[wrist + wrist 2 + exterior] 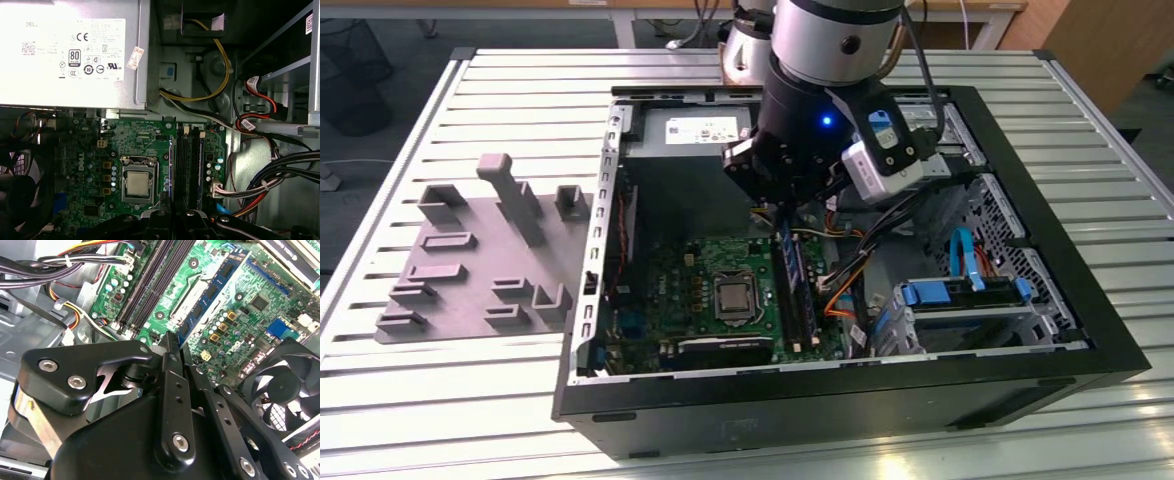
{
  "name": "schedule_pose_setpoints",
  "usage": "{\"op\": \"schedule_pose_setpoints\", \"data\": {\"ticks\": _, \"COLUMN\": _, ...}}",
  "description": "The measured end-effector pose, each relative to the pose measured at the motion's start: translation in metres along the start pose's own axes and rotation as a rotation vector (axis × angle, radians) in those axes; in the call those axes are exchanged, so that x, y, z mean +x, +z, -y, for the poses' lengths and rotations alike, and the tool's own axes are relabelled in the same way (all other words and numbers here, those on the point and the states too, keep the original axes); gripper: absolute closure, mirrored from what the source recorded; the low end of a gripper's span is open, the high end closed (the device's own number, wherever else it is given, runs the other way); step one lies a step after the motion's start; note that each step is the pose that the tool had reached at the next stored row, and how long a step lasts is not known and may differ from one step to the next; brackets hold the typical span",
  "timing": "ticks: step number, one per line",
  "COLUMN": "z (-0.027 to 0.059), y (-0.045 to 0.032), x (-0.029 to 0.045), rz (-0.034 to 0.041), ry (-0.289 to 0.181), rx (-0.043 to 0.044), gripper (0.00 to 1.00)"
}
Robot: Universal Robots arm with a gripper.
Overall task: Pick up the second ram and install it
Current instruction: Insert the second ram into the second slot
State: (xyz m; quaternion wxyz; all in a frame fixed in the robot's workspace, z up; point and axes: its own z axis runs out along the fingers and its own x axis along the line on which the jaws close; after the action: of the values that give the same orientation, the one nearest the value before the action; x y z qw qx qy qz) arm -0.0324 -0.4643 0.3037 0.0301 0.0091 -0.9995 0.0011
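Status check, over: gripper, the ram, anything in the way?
Gripper shut on a blue ram stick, just above the slots. Another ram stick sits in a slot; black slots beside it empty. Cable bundle off to the side.

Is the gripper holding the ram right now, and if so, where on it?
Yes, by one end. The gripper is down over the motherboard by the slots; the blue ram stick is visible in it.

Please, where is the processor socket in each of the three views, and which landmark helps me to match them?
Exterior view: the processor socket lies mid-board, to the exterior view's left of the memory slots.
Second wrist view: the processor socket lies just beyond the gripper.
First wrist view: the processor socket sits beside the memory slots.
Shared landmark: the long black memory slots.
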Motion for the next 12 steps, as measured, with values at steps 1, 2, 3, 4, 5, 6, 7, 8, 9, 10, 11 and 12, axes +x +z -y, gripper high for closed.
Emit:
{"op": "schedule_pose_setpoints", "data": {"ticks": 1, "z": 0.0, "y": 0.0002, "x": 0.0, "rz": -0.0001, "ry": 0.0, "rx": 0.0002, "gripper": 0.86}}
{"op": "schedule_pose_setpoints", "data": {"ticks": 2, "z": 0.0, "y": 0.0004, "x": 0.0, "rz": -0.0001, "ry": 0.0, "rx": 0.0002, "gripper": 0.86}}
{"op": "schedule_pose_setpoints", "data": {"ticks": 3, "z": 0.0, "y": 0.001, "x": -0.0001, "rz": 0.0, "ry": 0.0, "rx": 0.0, "gripper": 0.86}}
{"op": "schedule_pose_setpoints", "data": {"ticks": 4, "z": 0.0, "y": 0.0012, "x": -0.0001, "rz": 0.0, "ry": 0.0, "rx": 0.0, "gripper": 0.86}}
{"op": "schedule_pose_setpoints", "data": {"ticks": 5, "z": 0.0, "y": 0.0014, "x": -0.0001, "rz": 0.0, "ry": 0.0, "rx": 0.0001, "gripper": 0.86}}
{"op": "schedule_pose_setpoints", "data": {"ticks": 6, "z": 0.0, "y": 0.0016, "x": -0.0001, "rz": 0.0, "ry": 0.0, "rx": 0.0, "gripper": 0.86}}
{"op": "schedule_pose_setpoints", "data": {"ticks": 7, "z": 0.0, "y": 0.0017, "x": -0.0001, "rz": 0.0, "ry": 0.0, "rx": 0.0001, "gripper": 0.86}}
{"op": "schedule_pose_setpoints", "data": {"ticks": 8, "z": 0.0, "y": 0.0022, "x": -0.0001, "rz": 0.0, "ry": 0.0, "rx": 0.0, "gripper": 0.86}}
{"op": "schedule_pose_setpoints", "data": {"ticks": 9, "z": 0.0, "y": 0.0024, "x": -0.0001, "rz": 0.0, "ry": 0.0, "rx": 0.0, "gripper": 0.86}}
{"op": "schedule_pose_setpoints", "data": {"ticks": 10, "z": 0.0, "y": 0.0024, "x": -0.0001, "rz": 0.0, "ry": 0.0, "rx": 0.0, "gripper": 0.86}}
{"op": "schedule_pose_setpoints", "data": {"ticks": 11, "z": 0.0, "y": 0.0024, "x": -0.0001, "rz": 0.0, "ry": 0.0, "rx": 0.0, "gripper": 0.86}}
{"op": "schedule_pose_setpoints", "data": {"ticks": 12, "z": 0.0, "y": 0.0027, "x": -0.0002, "rz": 0.0, "ry": 0.0, "rx": 0.0, "gripper": 0.86}}
